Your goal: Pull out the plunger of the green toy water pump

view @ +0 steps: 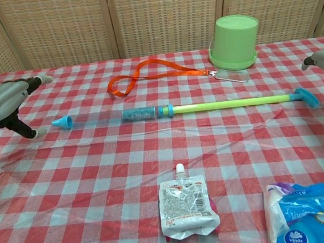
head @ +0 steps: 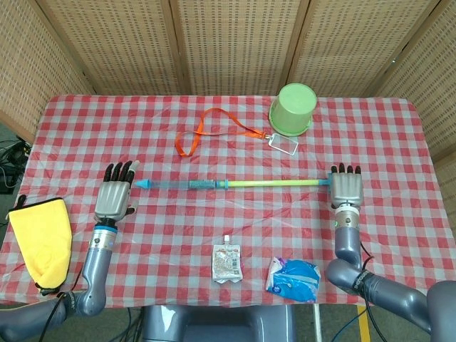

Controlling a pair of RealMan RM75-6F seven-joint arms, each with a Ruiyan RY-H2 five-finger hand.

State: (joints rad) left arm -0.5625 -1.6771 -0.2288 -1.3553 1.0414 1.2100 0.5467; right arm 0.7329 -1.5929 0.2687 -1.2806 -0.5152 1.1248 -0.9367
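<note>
Pump: the long green toy water pump with blue grip and yellow-green rod lies flat on the red-and-white checked tablecloth, stretched between the two hands.
Nozzle end: its blue cone tip sits just beside the left hand, apart from the fingers.
Handle end: the blue crosspiece lies just beside the right hand (contact cannot be told).
Left hand: released, fingers straight and spread, holding nothing.
Right hand: released too, fingers extended, nothing grasped.
Beyond the pump from the hands: upturned pale green plastic bucket; orange lanyard with a clear badge.
Nearer the robot than the pump: small spouted drink pouch; blue-and-white soft packet.
Outside the left hand: yellow cloth at the table edge.
</note>
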